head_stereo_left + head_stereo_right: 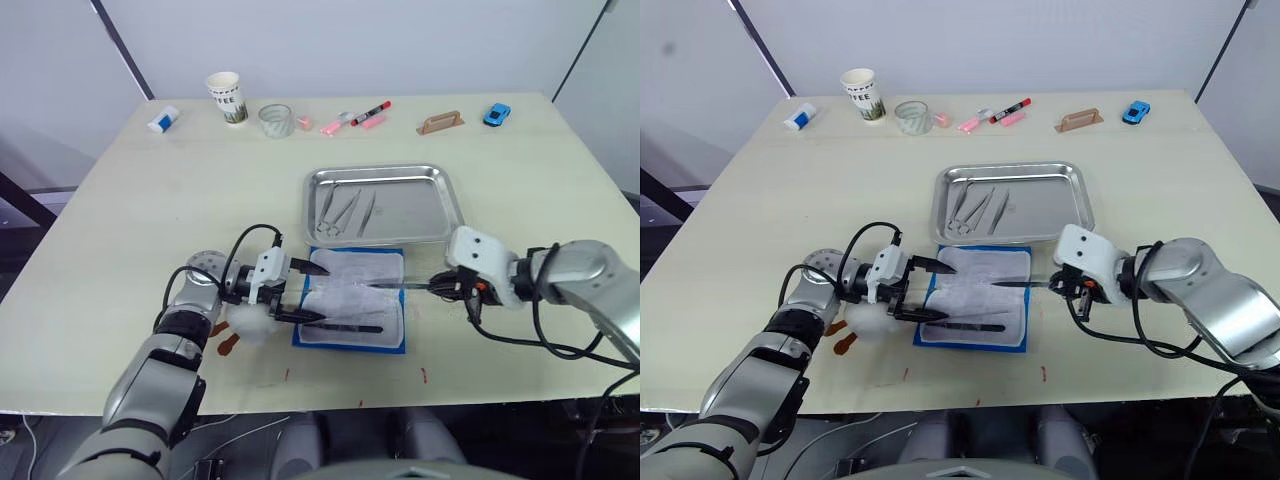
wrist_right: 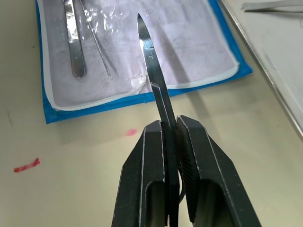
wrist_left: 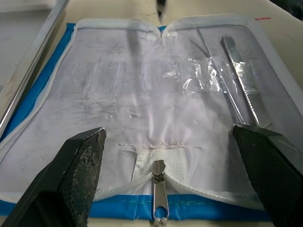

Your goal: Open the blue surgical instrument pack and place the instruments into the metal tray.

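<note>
Now the right gripper [image 2: 169, 130], clamped on the scissors [image 2: 152, 66], should swing them to the metal tray [image 1: 440, 200] beyond, level; left gripper [image 3: 175, 142] gapes empty over the blue surgical instrument pack [image 1: 398, 345].

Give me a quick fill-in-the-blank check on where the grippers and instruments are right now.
1. The right gripper is shut on a slim metal ____.
2. The blue surgical instrument pack lies ____ on the table, lining up.
3. The left gripper is ____, its fingers spread over the pack's near edge.
4. Instruments already lie in the ____.

Missing words: instrument; open; open; metal tray
</note>
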